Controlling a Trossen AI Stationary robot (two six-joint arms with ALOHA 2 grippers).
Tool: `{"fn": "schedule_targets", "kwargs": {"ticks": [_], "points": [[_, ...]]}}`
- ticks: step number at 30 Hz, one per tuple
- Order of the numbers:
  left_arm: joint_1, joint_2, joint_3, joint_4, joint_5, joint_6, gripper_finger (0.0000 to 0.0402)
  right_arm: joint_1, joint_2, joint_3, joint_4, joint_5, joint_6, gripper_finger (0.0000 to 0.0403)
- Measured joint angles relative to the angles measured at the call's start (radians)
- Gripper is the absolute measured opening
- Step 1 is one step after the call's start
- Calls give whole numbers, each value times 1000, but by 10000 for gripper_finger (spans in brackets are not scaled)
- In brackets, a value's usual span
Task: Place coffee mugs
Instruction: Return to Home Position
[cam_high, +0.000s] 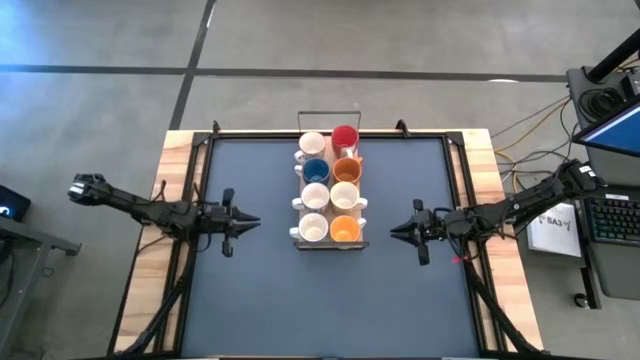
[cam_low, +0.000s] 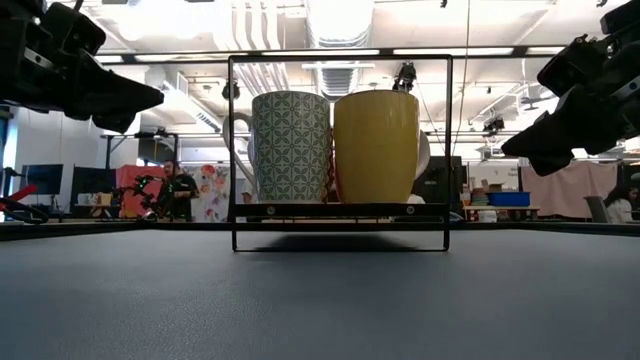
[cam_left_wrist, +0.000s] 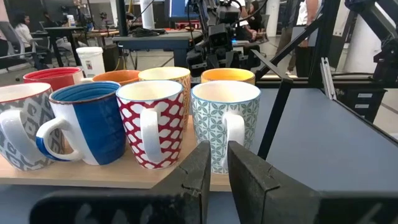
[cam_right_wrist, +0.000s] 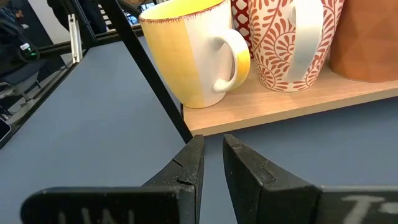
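Hovering clear of the filled tray (cam_left_wrist: 93, 173).
Eight coffee mugs (cam_high: 345, 195) stand paired to fit; left claw (cam_high: 252, 222) and right claw (cam_high: 394, 231) flank them, nearly closed, empty.

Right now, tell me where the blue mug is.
In the high view the blue mug stands on the tray at mid-table, in the column nearer the left arm, second from the top, beside an orange mug.

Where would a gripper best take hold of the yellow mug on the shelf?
Probably its white handle, from the side of the right gripper: the yellow mug stands upright at the shelf edge, handle outward, a red-patterned mug close beside it.
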Motion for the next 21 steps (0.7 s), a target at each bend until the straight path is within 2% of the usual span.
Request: {"fn": "schedule_targets", "kwargs": {"ticks": [21], "points": [[0,13,1,0,0,0,36,0,0,0,0,0,0,50]]}}
